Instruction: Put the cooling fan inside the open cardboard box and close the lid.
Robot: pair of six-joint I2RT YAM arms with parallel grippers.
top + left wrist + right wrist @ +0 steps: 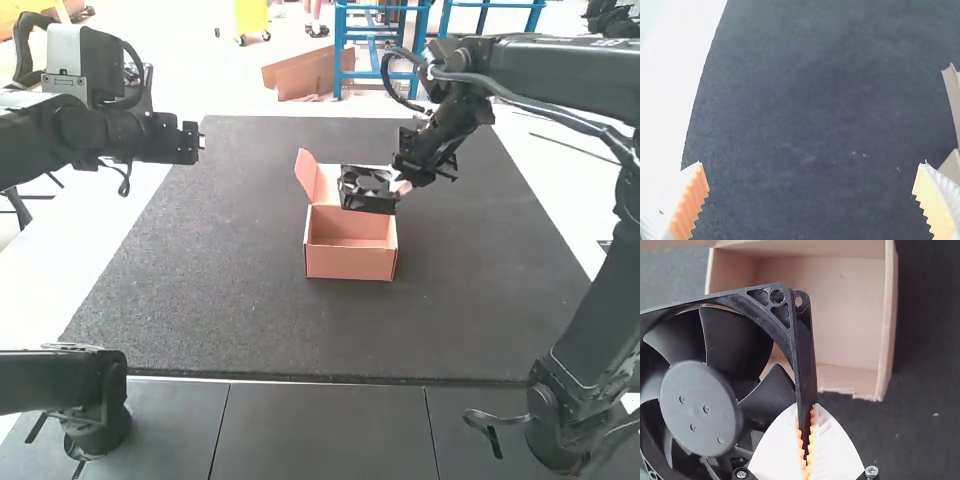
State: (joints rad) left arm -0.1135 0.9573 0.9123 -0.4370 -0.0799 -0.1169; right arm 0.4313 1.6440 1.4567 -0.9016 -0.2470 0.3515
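A black square cooling fan (pixel 366 190) hangs tilted over the back rim of the open cardboard box (pixel 349 250), whose lid (pixel 306 173) stands up at the back left. My right gripper (pixel 402 186) is shut on the fan's frame edge. In the right wrist view the fan (pixel 715 395) sits between the ribbed fingers (pixel 832 450), with the box's inside (pixel 835 325) just beyond it. My left gripper (pixel 197 140) is held above the mat's far left corner. Its orange-padded fingers (pixel 690 200) stand wide apart with nothing between them, and the box edge (pixel 952 90) shows farther off.
A black mat (pixel 220 260) covers the table, with free room all around the box. A pale table surface (pixel 60 250) lies to the mat's left. The arm bases stand at the front corners.
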